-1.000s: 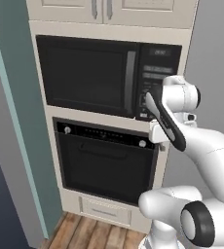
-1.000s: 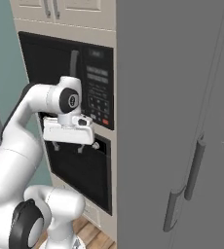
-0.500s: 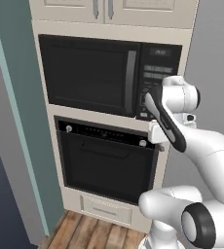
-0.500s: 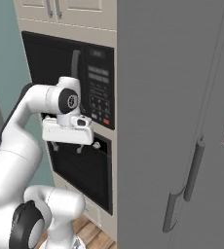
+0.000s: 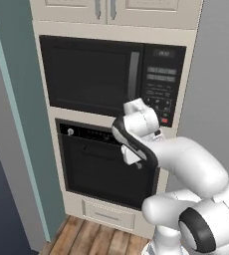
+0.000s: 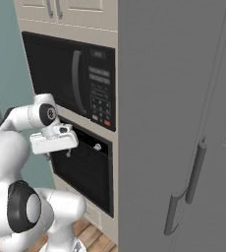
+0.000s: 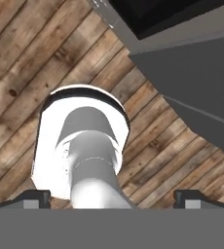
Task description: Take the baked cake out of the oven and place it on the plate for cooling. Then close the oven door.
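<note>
A tall cream cabinet column (image 5: 191, 64) fills the middle of the room, set between a teal wall (image 5: 17, 124) on the left and a wide grey panel with long grey handles (image 6: 196, 170) on the right; wood plank floor (image 5: 94, 239) runs along the foot of it. Upper cupboard doors (image 5: 136, 4) top the column, a black microwave (image 5: 101, 77) with a keypad (image 5: 161, 87) sits below them, and under that the oven (image 5: 104, 164), with a narrow cream drawer (image 5: 109, 214) beneath. The oven door (image 5: 99, 172) stands upright and flush with the cabinet face — closed — and a small white knob (image 5: 70, 132) shows at the left end of the control strip above it; in the right base view another knob (image 6: 98, 146) shows at the strip's near end. The white arm (image 5: 186, 164) rises from the lower right of the left base view and bends back toward the column, so the hand hangs in front of the oven's upper right corner, near the control strip and just under the microwave's keypad. From the right base view the gripper (image 6: 67, 153) hangs off the white hand block, beside the top of the oven door; whether it touches the door I cannot tell. The hand view looks down at the plank floor (image 7: 31, 63), with the finger tips (image 7: 33, 197) at the bottom corners well apart — the jaws stand wide and hold nothing.
</note>
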{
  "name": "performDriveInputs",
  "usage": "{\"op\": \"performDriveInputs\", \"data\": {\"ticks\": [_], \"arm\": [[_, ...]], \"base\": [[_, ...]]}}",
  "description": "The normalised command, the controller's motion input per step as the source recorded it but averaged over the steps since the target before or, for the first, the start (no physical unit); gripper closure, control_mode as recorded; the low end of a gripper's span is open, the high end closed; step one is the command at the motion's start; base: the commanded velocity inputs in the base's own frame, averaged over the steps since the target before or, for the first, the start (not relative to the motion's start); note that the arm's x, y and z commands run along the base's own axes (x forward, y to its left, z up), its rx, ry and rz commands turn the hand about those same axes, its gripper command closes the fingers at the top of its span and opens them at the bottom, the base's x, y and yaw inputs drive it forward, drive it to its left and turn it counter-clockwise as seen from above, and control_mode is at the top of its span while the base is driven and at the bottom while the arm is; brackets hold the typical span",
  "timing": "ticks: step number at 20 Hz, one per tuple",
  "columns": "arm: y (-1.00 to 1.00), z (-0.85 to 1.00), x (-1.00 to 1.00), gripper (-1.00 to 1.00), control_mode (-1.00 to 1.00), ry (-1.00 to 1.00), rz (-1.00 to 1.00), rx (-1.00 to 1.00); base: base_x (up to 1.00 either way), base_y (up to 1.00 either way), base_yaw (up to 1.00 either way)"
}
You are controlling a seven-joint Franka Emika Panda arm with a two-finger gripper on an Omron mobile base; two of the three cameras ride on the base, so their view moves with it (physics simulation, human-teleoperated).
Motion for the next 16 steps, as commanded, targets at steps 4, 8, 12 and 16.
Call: {"op": "performDriveInputs", "data": {"ticks": [4, 8, 12, 16], "arm": [[0.09, -0.07, 0.25, -1.0, -1.0, 0.08, 0.06, -0.03], [-0.01, 0.0, 0.04, -1.0, -1.0, 0.15, 0.0, 0.0], [0.0, -0.09, 0.05, -1.0, -1.0, 0.12, 0.0, 0.0], [0.0, -0.16, 0.51, -1.0, -1.0, 0.07, 0.0, -0.02]], "base": [[0.0, 0.0, 0.0], [0.0, 0.0, 0.0], [0.0, 0.0, 0.0], [0.0, 0.0, 0.0]]}}
